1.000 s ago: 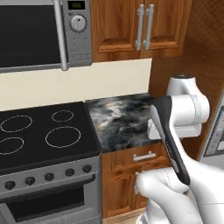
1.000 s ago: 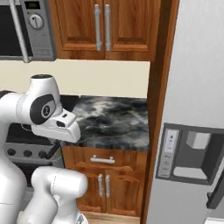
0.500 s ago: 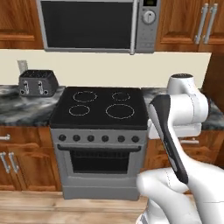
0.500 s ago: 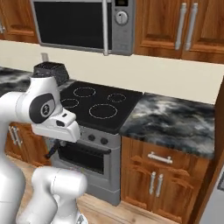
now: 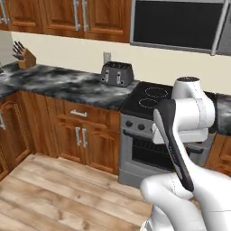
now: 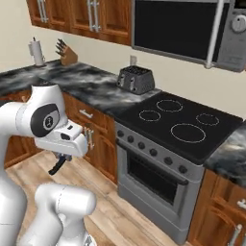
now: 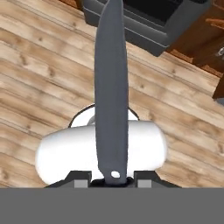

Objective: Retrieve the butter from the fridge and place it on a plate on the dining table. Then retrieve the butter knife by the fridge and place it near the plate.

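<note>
The butter knife (image 7: 111, 87) is a long dark grey blade. It rises straight up the hand view from between the fingertips, its holed handle end at the bottom. My gripper (image 7: 113, 180) is shut on the butter knife. In the left base view the butter knife (image 5: 173, 149) slants down along the arm's front. In the right base view its tip (image 6: 57, 166) hangs below the hand. Wooden floor lies beneath the blade. The fridge, butter, plate and dining table are out of view.
A black-topped stove (image 6: 178, 125) stands ahead under a microwave (image 5: 180, 22). Left of it, a marbled counter (image 5: 58, 81) carries a toaster (image 5: 117, 73) and a knife block (image 5: 25, 56). Wooden cabinets (image 5: 83, 135) sit below it. Wood floor (image 5: 58, 194) lies in front.
The whole picture has swept sideways, so the camera has moved: fridge and short counter left the view, then toaster and long counter came in. The knife stays gripped the same way.
</note>
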You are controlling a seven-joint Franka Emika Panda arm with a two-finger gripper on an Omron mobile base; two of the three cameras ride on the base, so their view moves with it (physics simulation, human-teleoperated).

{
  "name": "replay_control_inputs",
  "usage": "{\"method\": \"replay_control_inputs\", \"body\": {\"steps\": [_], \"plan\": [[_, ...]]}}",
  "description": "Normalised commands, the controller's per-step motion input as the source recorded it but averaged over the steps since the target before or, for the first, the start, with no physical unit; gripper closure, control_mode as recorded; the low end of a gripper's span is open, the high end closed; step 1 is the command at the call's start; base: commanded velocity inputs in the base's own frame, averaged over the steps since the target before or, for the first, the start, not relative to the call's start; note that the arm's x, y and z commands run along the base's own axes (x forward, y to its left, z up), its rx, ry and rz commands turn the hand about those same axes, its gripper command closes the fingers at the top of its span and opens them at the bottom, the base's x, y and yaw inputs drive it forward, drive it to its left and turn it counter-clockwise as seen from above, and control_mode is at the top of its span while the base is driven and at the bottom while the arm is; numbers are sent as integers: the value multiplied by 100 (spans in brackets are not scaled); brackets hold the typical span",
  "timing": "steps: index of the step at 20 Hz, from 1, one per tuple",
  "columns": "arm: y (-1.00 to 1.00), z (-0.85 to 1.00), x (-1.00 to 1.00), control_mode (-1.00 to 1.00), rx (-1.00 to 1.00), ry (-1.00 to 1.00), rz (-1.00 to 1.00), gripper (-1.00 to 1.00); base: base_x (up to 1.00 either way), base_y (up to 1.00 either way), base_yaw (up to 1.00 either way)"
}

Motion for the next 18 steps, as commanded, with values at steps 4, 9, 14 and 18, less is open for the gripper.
{"method": "replay_control_inputs", "body": {"steps": [4,9,14,18], "plan": [[0,0,0,100,0,0,0,100,0,57,64],[0,0,0,100,0,0,0,100,0,48,66],[0,0,0,100,0,0,0,100,0,48,67],[0,0,0,100,0,0,0,100,0,36,68]]}}
